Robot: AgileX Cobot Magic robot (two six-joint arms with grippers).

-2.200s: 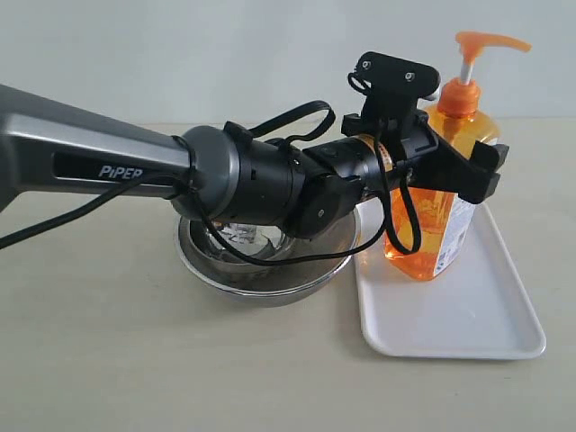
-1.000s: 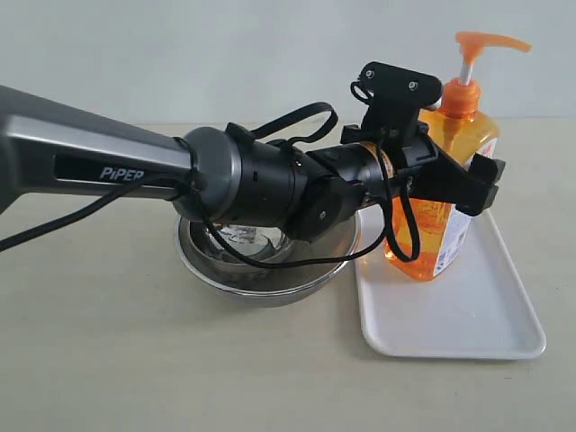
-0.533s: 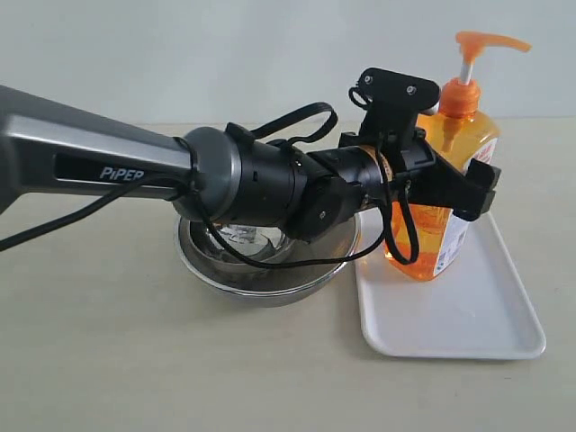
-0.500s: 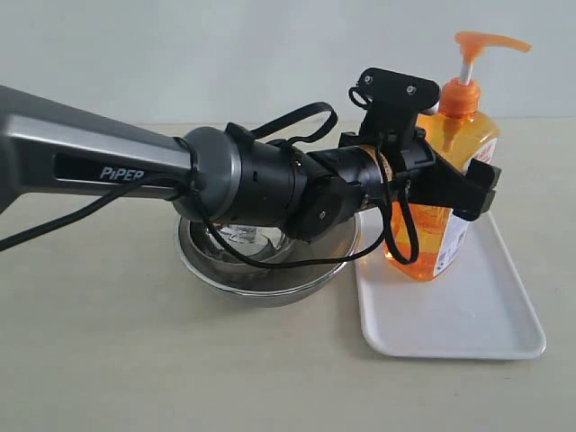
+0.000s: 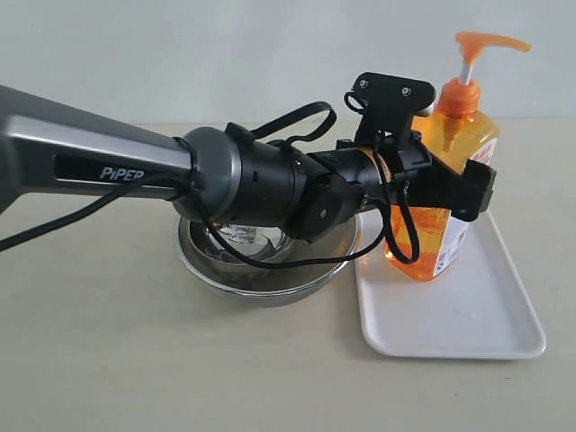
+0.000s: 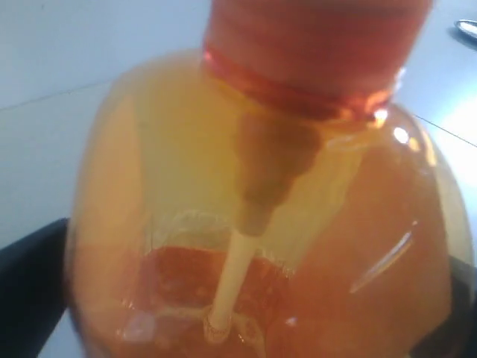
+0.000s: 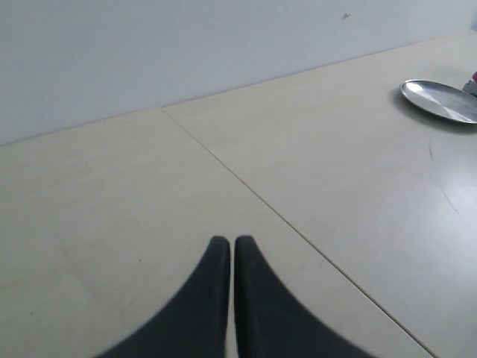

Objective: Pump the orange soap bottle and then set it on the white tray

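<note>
The tall translucent orange soap bottle (image 5: 436,243) stands upright on the flat white plastic tray (image 5: 459,315), with the left gripper (image 5: 463,180) spread wide around it and the right gripper (image 7: 233,253) closed and empty.

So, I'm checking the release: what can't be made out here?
Gap between left fingers and bottle: exterior view, finger covers it; left wrist view, blurred.
Inside the bowl: exterior view, under the left arm.
Pump head: left wrist view, cut by the edge.
Label print: exterior view, too small.

a robot lab bench — bare beige tabletop (image 5: 90,360), blank pale wall (image 5: 180,54), a piper-branded arm (image 5: 117,171).
</note>
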